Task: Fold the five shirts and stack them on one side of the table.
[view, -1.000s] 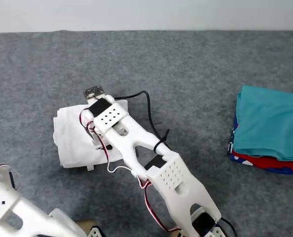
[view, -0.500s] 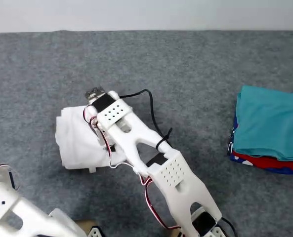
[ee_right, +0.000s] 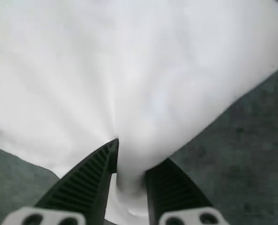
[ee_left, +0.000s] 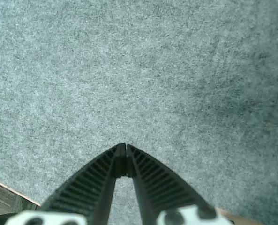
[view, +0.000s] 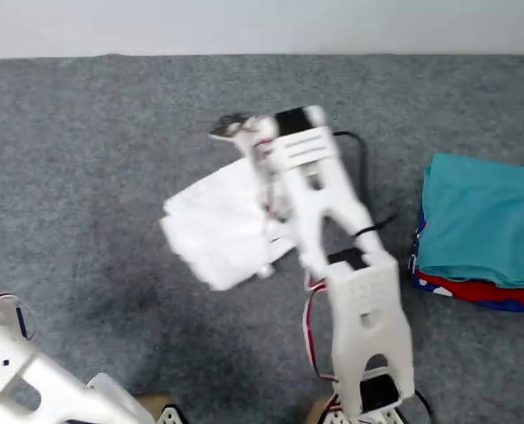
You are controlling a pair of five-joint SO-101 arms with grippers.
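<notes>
Gripping a bunched fold of the white shirt (ee_right: 129,70), the right gripper (ee_right: 138,157) is seen in its own wrist view with the jaws nearly closed. Cloth is pinched between them and fans out beyond the tips. The grip itself is blurred in the high view, where the shirt is seen folded just beside the right arm (view: 363,300), spread back from the gripper. The stack of folded shirts (view: 482,225), teal on top of red and blue, is found well apart from the gripper, on the side opposite the white shirt. The left gripper (ee_left: 125,150) is shown in the left wrist view with its jaws closed together on nothing, above the grey table cover (ee_left: 143,70).
</notes>
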